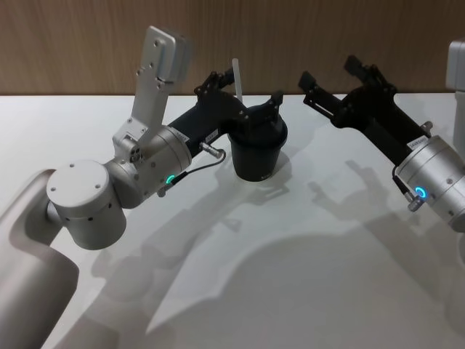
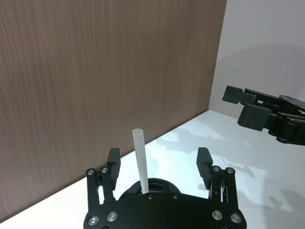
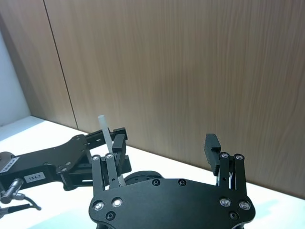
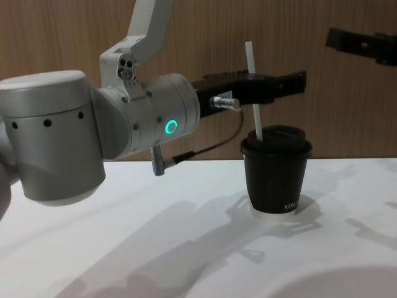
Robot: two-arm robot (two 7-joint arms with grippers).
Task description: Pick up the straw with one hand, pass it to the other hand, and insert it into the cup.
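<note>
Jaws: both pairs spread wide, gripping nothing.
Left gripper (image 1: 242, 93): matte black, blocky fingers, level above the cup, one finger each side of the straw without touching.
Right gripper (image 1: 336, 78): matte black, raised well to the cup's right.
Straw (image 4: 253, 93): thin white tube, near upright, lower end in the cup's lid.
Cup (image 4: 276, 179): black paper, tapered, domed lid, white base rim, on the smooth white table (image 4: 186, 248).

You get small white lettering low on the short black paper cup (image 4: 276, 180), running sideways, too small to read. White label on the black gripper body (image 3: 35, 177) reads roughly "154-7", not certain. Nothing else legible.
</note>
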